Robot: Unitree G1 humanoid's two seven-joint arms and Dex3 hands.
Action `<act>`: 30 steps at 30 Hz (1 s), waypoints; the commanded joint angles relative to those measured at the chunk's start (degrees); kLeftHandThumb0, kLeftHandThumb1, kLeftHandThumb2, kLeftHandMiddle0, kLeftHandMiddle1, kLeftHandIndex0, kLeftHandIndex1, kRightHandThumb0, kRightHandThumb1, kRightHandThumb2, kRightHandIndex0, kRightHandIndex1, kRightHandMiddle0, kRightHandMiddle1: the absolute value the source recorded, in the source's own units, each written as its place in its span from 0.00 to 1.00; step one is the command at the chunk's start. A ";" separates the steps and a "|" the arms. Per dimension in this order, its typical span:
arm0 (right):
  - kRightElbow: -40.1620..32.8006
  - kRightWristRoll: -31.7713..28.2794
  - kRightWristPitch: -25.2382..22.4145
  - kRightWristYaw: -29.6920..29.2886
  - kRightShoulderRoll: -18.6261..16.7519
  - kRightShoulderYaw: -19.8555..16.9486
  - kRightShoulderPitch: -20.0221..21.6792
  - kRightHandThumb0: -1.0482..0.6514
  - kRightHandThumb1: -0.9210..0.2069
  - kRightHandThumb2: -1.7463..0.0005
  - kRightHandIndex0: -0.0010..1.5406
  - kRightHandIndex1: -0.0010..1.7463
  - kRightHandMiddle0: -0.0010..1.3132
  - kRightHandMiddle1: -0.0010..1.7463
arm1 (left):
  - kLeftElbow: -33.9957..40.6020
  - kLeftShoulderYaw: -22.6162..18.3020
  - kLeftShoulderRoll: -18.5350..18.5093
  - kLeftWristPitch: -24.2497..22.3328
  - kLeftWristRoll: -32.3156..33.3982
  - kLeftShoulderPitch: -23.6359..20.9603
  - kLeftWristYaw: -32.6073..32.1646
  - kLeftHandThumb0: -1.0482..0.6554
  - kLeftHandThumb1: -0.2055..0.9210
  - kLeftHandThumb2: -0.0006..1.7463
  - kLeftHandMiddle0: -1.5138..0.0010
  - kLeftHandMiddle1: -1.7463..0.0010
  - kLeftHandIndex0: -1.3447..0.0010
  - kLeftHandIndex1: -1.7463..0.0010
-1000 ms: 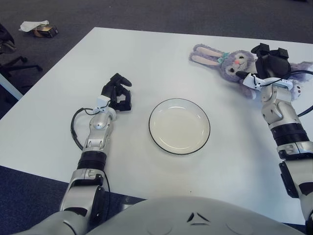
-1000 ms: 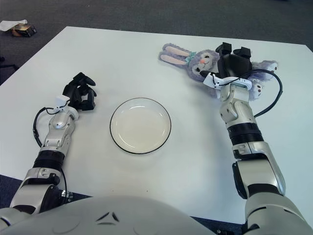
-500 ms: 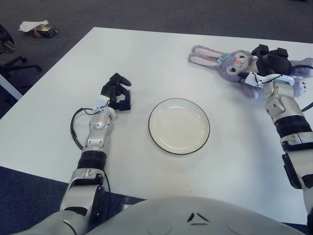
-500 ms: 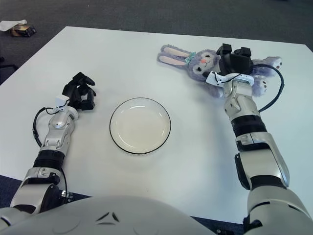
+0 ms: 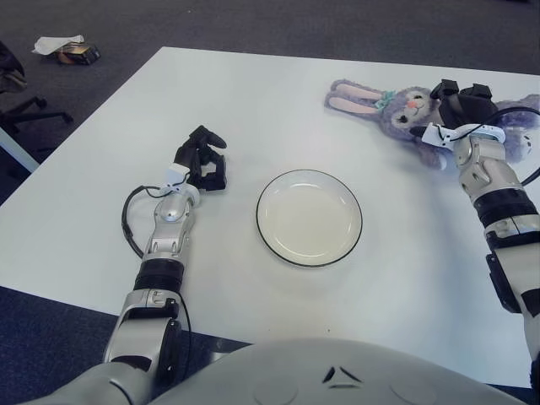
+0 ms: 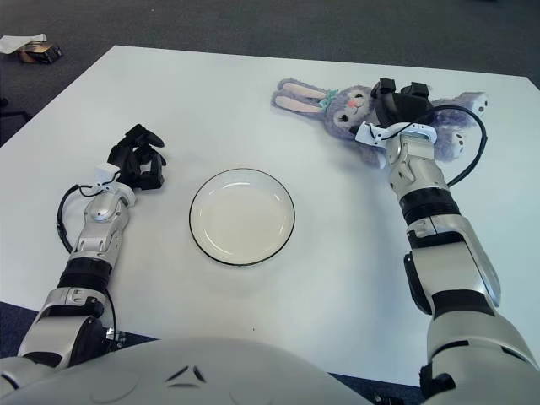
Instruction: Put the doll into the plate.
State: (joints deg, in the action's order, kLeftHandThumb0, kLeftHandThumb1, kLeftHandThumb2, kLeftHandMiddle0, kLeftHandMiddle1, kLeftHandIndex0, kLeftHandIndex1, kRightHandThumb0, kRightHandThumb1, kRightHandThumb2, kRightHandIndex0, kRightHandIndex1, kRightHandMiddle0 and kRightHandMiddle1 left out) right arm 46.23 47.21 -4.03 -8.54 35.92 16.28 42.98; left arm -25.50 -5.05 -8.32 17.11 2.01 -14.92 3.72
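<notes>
A purple plush rabbit doll (image 5: 395,105) lies on its back at the far right of the white table (image 5: 253,101), ears pointing left. My right hand (image 5: 460,97) rests on the doll's body with its black fingers mostly open; the body is mostly hidden under the hand. A white plate with a dark rim (image 5: 310,218) sits empty in the middle of the table, to the left of and nearer than the doll. My left hand (image 5: 202,160) is parked on the table left of the plate, fingers curled, holding nothing.
The table's far and left edges drop to dark carpet. A small box and crumpled paper (image 5: 67,49) lie on the floor at the far left, next to a chair base (image 5: 17,105). A black cable (image 5: 523,173) loops by my right wrist.
My right hand has moved slightly farther back and right over the doll, and the doll has shifted a little with it. My left arm has not moved.
</notes>
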 commanded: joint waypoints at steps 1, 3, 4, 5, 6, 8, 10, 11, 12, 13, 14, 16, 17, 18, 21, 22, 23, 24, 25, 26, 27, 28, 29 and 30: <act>2.79 -0.64 0.35 0.14 -0.12 1.08 2.31 0.02 0.00 0.75 0.00 0.37 0.00 0.59 | -3.44 0.45 1.39 -0.17 -0.10 3.81 0.25 0.61 0.43 0.79 0.65 0.00 0.61 0.00; 4.18 -0.65 0.40 -0.16 -0.32 1.54 3.00 0.02 0.00 0.75 0.00 0.37 0.00 0.59 | -3.34 0.43 1.41 -0.10 -0.06 3.89 0.28 0.61 0.43 0.79 0.65 0.00 0.61 0.00; 4.80 -0.68 0.43 -0.31 -0.41 1.75 3.31 0.02 0.00 0.75 0.00 0.36 0.00 0.59 | -3.34 0.42 1.41 -0.09 -0.05 3.89 0.29 0.61 0.43 0.79 0.65 0.00 0.61 0.00; 5.49 -0.73 0.48 -0.49 -0.53 1.96 3.65 0.02 0.00 0.75 0.00 0.35 0.00 0.58 | -3.34 0.40 1.41 -0.09 -0.04 3.90 0.30 0.61 0.43 0.79 0.65 0.00 0.61 0.00; 6.02 -0.79 0.53 -0.64 -0.61 2.14 3.91 0.02 0.00 0.75 0.00 0.34 0.00 0.58 | -3.34 0.40 1.42 -0.10 -0.03 3.90 0.30 0.61 0.43 0.79 0.65 0.00 0.61 0.00; 6.80 -0.94 0.63 -0.92 -0.69 2.43 4.25 0.02 0.00 0.75 0.00 0.33 0.00 0.58 | -3.14 0.40 1.45 -0.10 -0.02 4.09 0.30 0.61 0.43 0.79 0.65 0.00 0.61 0.00; 8.22 -0.96 0.72 -1.15 -0.95 2.87 4.99 0.02 0.00 0.74 0.00 0.32 0.00 0.57 | -3.10 0.37 1.46 -0.07 0.01 4.16 0.30 0.61 0.43 0.79 0.65 0.00 0.62 0.00; 9.14 -0.94 0.79 -1.24 -1.11 3.15 5.46 0.03 0.00 0.74 0.00 0.32 0.00 0.57 | -3.14 0.34 1.46 -0.02 0.04 4.13 0.32 0.61 0.43 0.79 0.65 0.00 0.62 0.00; 9.76 -0.96 0.86 -1.32 -1.20 3.37 5.79 0.03 0.00 0.74 0.00 0.31 0.00 0.57 | -3.18 0.33 1.46 0.01 0.05 4.11 0.34 0.61 0.43 0.79 0.65 0.00 0.62 0.00; 10.22 -0.99 0.91 -1.35 -1.25 3.59 6.04 0.03 0.00 0.74 0.00 0.31 0.00 0.57 | -3.20 0.31 1.46 0.01 0.09 4.09 0.37 0.61 0.43 0.79 0.65 0.00 0.62 0.00; 10.58 -1.04 0.96 -1.40 -1.27 3.78 6.23 0.03 0.00 0.74 0.00 0.31 0.00 0.56 | -3.22 0.30 1.47 0.02 0.12 4.08 0.39 0.61 0.43 0.79 0.65 0.00 0.61 0.00; 11.05 -1.14 1.03 -1.29 -1.18 4.17 6.49 0.03 0.00 0.73 0.00 0.31 0.00 0.56 | -2.93 0.31 1.53 -0.07 0.17 4.26 0.42 0.61 0.43 0.79 0.65 0.00 0.61 0.00; 11.57 -1.15 1.05 -0.93 -1.23 4.48 6.78 0.03 0.00 0.73 0.00 0.31 0.00 0.56 | -2.79 0.30 1.57 -0.15 0.24 4.31 0.45 0.61 0.43 0.79 0.65 0.00 0.61 0.00; 11.98 -1.18 1.07 -0.68 -1.27 4.72 7.01 0.03 0.00 0.73 0.00 0.32 0.00 0.56 | -2.71 0.29 1.60 -0.20 0.29 4.34 0.47 0.61 0.43 0.79 0.65 0.00 0.61 0.00; 13.12 -1.35 0.97 0.17 -1.48 5.36 7.63 0.02 0.00 0.73 0.00 0.35 0.00 0.55 | -2.56 0.22 1.70 -0.34 0.40 4.37 0.42 0.61 0.42 0.79 0.65 0.00 0.61 0.00; 13.42 -1.45 0.96 0.29 -1.53 5.51 7.78 0.02 0.00 0.73 0.00 0.35 0.00 0.55 | -2.51 0.22 1.73 -0.39 0.40 4.39 0.39 0.61 0.42 0.79 0.65 0.00 0.61 0.00; 13.93 -1.60 0.93 0.54 -1.68 5.64 7.98 0.01 0.00 0.73 0.00 0.36 0.00 0.55 | -2.37 0.22 1.78 -0.51 0.32 4.43 0.20 0.61 0.42 0.79 0.65 0.00 0.61 0.00; 14.23 -1.74 0.91 0.73 -1.75 5.77 8.10 0.01 0.00 0.73 0.00 0.36 0.00 0.55 | -2.13 0.24 1.84 -0.62 0.26 4.55 0.06 0.61 0.42 0.79 0.65 0.00 0.61 0.00; 14.56 -1.84 0.84 1.01 -1.85 5.94 8.23 0.01 0.00 0.73 0.00 0.37 0.00 0.55 | -1.88 0.26 1.88 -0.80 0.13 4.66 -0.14 0.61 0.42 0.79 0.65 0.00 0.61 0.00; 14.81 -1.94 0.80 1.18 -1.91 6.10 8.35 0.01 0.00 0.73 0.00 0.38 0.00 0.55 | -1.71 0.28 1.90 -0.94 0.04 4.74 -0.27 0.61 0.43 0.79 0.65 0.00 0.61 0.00; 15.04 -1.91 0.65 1.56 -1.98 6.36 8.52 0.00 0.00 0.74 0.00 0.39 0.00 0.55 | -1.57 0.32 1.89 -1.11 -0.09 4.79 -0.36 0.61 0.43 0.79 0.65 0.00 0.61 0.00; 15.23 -1.90 0.55 1.80 -2.03 6.56 8.66 0.00 0.00 0.75 0.00 0.40 0.00 0.55 | -1.48 0.34 1.87 -1.23 -0.18 4.82 -0.42 0.61 0.43 0.79 0.65 0.00 0.61 0.00; 15.56 -1.74 0.24 2.52 -2.14 6.93 8.98 0.00 0.00 0.76 0.00 0.40 0.00 0.55 | -1.41 0.38 1.82 -1.33 -0.23 4.85 -0.33 0.61 0.43 0.79 0.65 0.00 0.62 0.00; 15.80 -1.64 0.01 3.02 -2.22 7.21 9.21 0.00 0.00 0.77 0.00 0.40 0.00 0.54 | -1.35 0.41 1.78 -1.39 -0.27 4.87 -0.27 0.61 0.43 0.79 0.65 0.00 0.62 0.00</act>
State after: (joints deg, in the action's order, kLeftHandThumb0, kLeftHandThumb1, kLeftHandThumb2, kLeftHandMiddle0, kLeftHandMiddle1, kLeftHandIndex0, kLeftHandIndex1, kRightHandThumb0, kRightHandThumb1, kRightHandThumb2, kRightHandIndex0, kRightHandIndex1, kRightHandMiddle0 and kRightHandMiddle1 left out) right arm 60.56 46.09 -3.24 -7.56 34.43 22.50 51.39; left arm -24.59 -5.34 -8.21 16.80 1.95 -14.46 3.63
